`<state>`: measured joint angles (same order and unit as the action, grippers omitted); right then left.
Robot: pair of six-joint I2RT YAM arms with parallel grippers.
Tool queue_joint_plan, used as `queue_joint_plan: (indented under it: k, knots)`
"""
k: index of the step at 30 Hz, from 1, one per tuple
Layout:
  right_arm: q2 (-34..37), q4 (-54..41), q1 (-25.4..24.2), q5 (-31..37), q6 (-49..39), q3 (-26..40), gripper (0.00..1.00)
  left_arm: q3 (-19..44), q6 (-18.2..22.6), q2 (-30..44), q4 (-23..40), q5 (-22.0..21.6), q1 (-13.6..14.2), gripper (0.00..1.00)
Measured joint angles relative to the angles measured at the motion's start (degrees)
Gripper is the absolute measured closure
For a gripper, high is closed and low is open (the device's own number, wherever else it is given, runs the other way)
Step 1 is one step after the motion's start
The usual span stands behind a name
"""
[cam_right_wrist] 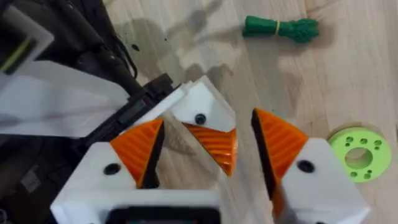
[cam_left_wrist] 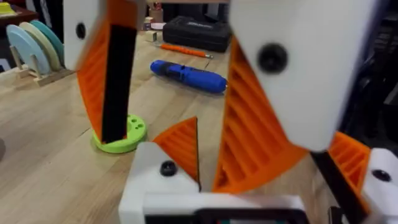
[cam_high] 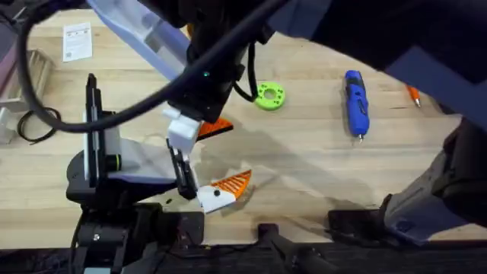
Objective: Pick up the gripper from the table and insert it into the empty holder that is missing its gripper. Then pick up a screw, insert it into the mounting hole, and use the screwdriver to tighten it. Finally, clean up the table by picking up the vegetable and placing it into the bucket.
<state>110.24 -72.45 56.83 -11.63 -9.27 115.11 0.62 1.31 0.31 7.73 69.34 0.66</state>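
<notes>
The orange ribbed gripper [cam_right_wrist: 214, 146] sits at the end of a white holder [cam_right_wrist: 199, 115] on my left arm's jaw, which has a dark hole in its face. My right gripper [cam_right_wrist: 208, 134] stands open astride it, with a gap on each side. In the left wrist view the same orange gripper [cam_left_wrist: 180, 143] lies between the right arm's big fingers [cam_left_wrist: 267, 124]. My left gripper [cam_high: 232, 152] is open wide. The blue screwdriver [cam_high: 355, 103] lies on the table [cam_high: 304, 160] at the far right. The dark-green vegetable [cam_right_wrist: 280, 28] lies on the wood. The screw and the bucket are out of view.
A bright green disc with holes [cam_high: 270, 95] lies just beyond the grippers. A thin orange tool [cam_high: 412, 95] lies past the screwdriver. A black case [cam_left_wrist: 199, 31] and a plate rack [cam_left_wrist: 34, 46] stand farther off. The right arm crosses high over the table's left half.
</notes>
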Motion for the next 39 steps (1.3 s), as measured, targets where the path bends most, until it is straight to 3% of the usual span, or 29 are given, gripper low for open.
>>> queue_joint_plan:
  k: [1, 3, 12, 23, 28, 31, 34, 39]
  knots:
    - [0.0, -0.23, -0.11, 0.24, -0.15, 0.0, 0.15, 0.0, 0.0, 0.0, 0.0, 0.0, -0.02, 0.015]
    - [0.0, -0.33, -0.35, 0.32, -0.14, 0.0, 0.118, 0.0, 0.03, 0.0, 0.0, -0.02, 0.0, 0.015]
    - [-0.02, -0.52, -1.73, 0.14, 0.78, 0.0, 0.115, 0.0, 0.21, 0.0, 0.0, 0.04, 0.0, 0.015]
    - [-4.58, -0.91, -12.26, 0.02, 5.72, 0.0, 0.115, 0.0, 0.24, 0.0, 0.0, 0.07, 0.0, 0.016]
    - [-6.55, 0.0, -14.45, 0.35, 6.72, -0.21, 0.112, 0.0, 0.24, 0.0, 0.0, 0.07, 0.0, 0.015]
    - [-9.67, 4.1, -15.59, 1.97, 8.84, -3.58, 0.112, 0.0, 0.24, 0.0, 0.0, 0.07, 0.0, 0.015]
    - [-15.26, 8.69, -17.82, 3.02, 11.35, -11.28, 0.112, 0.0, 0.26, 0.0, 0.0, 0.07, 0.0, 0.015]
    - [-25.19, 11.41, -25.92, 4.93, 17.03, -24.64, 0.112, 0.0, 0.26, 0.0, 0.0, 0.08, 0.0, 0.016]
